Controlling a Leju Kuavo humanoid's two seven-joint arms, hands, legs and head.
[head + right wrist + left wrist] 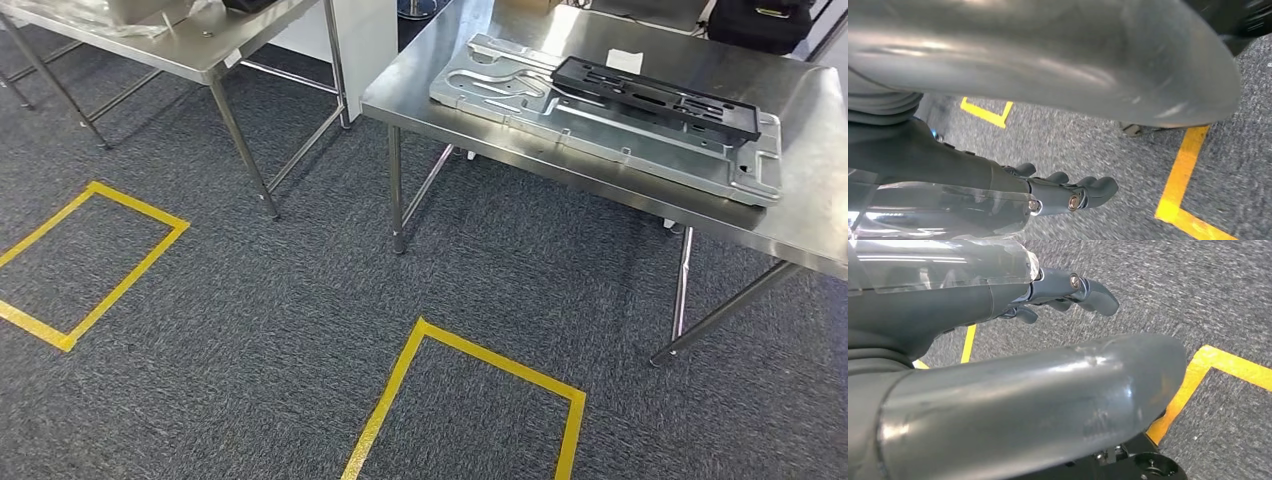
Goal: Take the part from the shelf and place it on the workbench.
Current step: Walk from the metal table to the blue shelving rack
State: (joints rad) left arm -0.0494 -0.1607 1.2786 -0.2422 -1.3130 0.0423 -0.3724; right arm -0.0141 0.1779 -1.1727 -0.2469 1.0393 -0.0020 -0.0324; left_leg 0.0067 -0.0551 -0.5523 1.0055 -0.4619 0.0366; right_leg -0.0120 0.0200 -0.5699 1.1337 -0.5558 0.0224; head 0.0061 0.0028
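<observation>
a flat black slotted part is seen lying on a stamped silver metal plate near the front edge of the brushed-steel workbench, with two yellow tape rectangles marked on the speckled grey carpet. over that carpet the wrist views catch what the head view lacks: the left hand and the right hand, each holding nothing, fingers loosely apart.

Steel workbench carries grey metal panel; black part lies atop panel. Carpet floor with yellow tape squares.
</observation>
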